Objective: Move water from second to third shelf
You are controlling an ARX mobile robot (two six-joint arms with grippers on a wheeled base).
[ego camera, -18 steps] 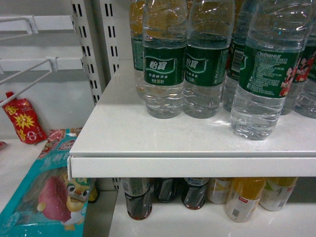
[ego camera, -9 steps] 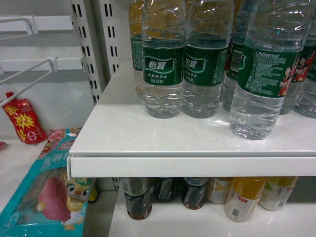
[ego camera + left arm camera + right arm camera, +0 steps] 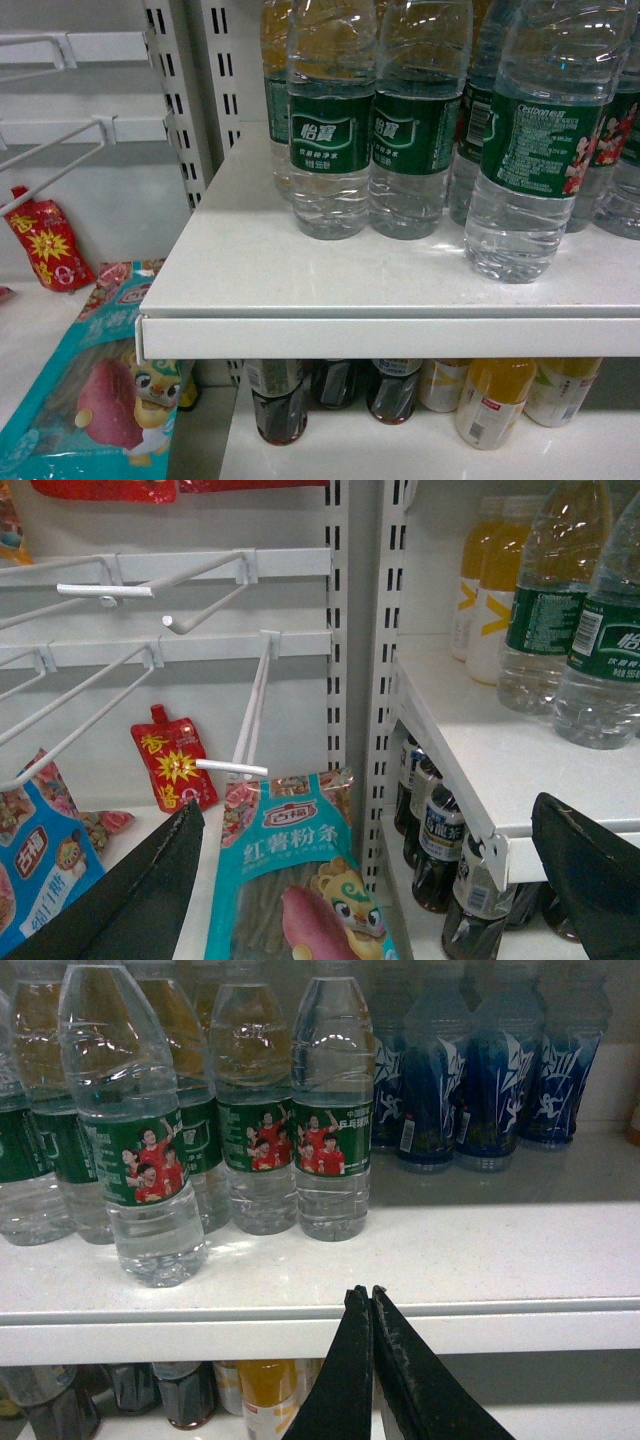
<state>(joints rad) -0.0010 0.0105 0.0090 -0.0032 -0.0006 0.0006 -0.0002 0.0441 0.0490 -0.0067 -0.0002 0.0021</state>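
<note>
Several bottles of water with dark green labels stand on the white shelf [image 3: 300,290]. One water bottle [image 3: 530,150] stands forward of the row, seen as the nearest bottle [image 3: 140,1160] in the right wrist view. My right gripper [image 3: 365,1295] is shut and empty, its tips just in front of the shelf's front edge [image 3: 500,1320], right of that bottle. My left gripper [image 3: 360,880] is open and holds nothing, low at the shelf's left end, with more water [image 3: 545,610] up to its right. Neither gripper shows in the head view.
Under the water shelf stand dark tea bottles [image 3: 280,400] and yellow drink bottles [image 3: 490,400]. Blue-labelled bottles [image 3: 480,1090] fill the shelf's right. To the left are wire hooks [image 3: 250,710], a teal noodle pack [image 3: 90,390], a red pouch [image 3: 45,245] and slotted uprights [image 3: 185,100].
</note>
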